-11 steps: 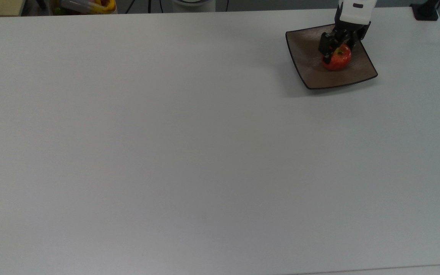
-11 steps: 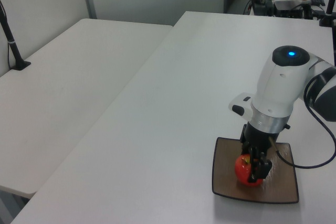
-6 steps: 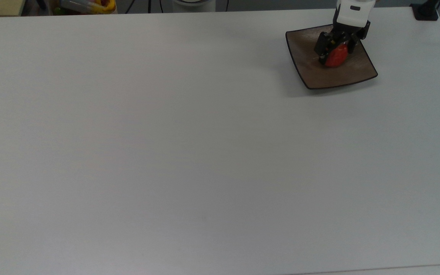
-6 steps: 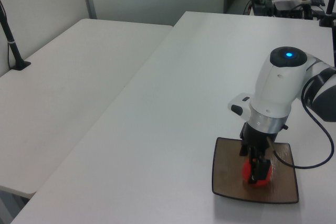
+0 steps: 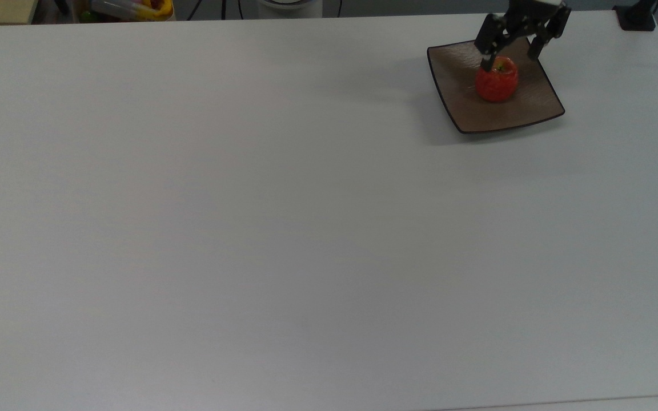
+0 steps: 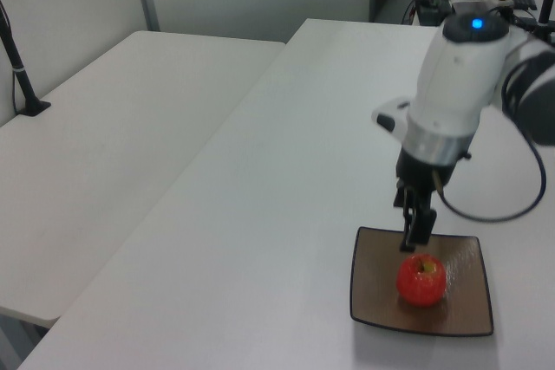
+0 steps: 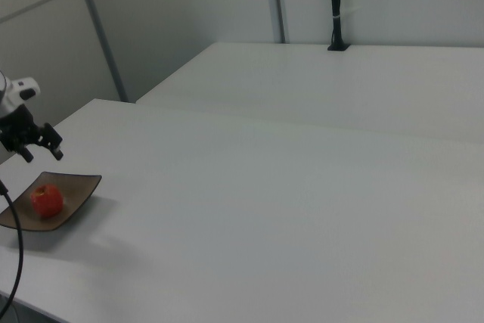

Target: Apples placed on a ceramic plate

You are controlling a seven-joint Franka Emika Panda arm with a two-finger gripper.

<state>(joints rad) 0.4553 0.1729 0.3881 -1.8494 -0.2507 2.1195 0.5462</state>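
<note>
A small red apple (image 5: 497, 83) with a yellow-green top rests upright near the middle of the square brown ceramic plate (image 5: 459, 103), at the far right of the table in the top view. The apple (image 6: 421, 280) and plate (image 6: 371, 279) sit low in the left view, and the apple (image 7: 47, 200) and plate (image 7: 79, 194) sit at the right view's left edge. My gripper (image 5: 510, 59) hangs open above the apple, fingers spread and clear of it; the gripper (image 6: 411, 238) and the gripper (image 7: 42, 153) hold nothing.
The plate lies close to the white table's far corner (image 5: 637, 68). A black post base (image 5: 636, 17) stands at that corner. A black cable (image 6: 512, 205) loops off the arm above the plate. A second white table (image 6: 113, 127) adjoins on the left view's left.
The gripper has opened and let go of the apple, then risen off it. The apple now stands free and upright on the plate.
</note>
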